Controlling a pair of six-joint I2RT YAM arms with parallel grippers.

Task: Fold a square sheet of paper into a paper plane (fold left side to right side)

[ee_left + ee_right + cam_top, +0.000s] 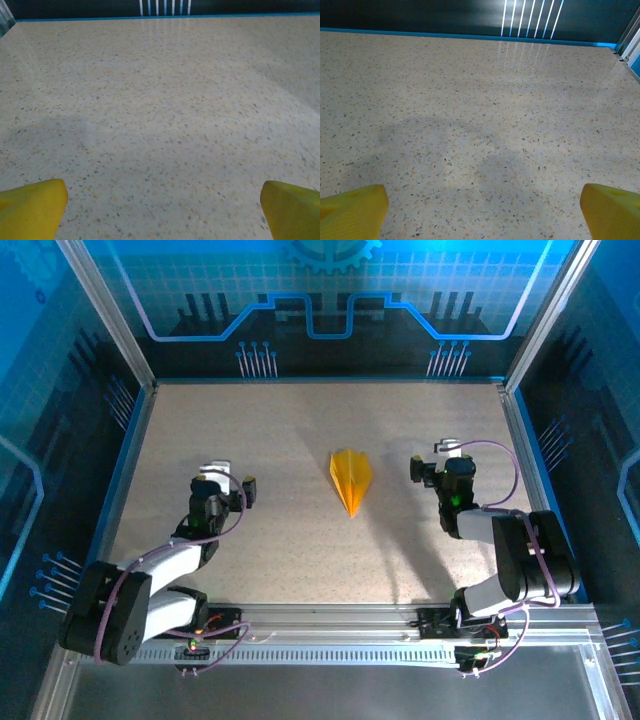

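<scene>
Paper plane lies mid-table, nose toward 6 o'clock, my left pincer at its 9 and right pincer at its 3, both spread and empty; a clumsy pinch might skid it or crush its creases.

The paper plane was too small for its inner folds to be told; left of it, the left gripper had its fingers cut off by the wrist picture's lower edge; right of it, the right gripper had its fingers cut off likewise.
</scene>
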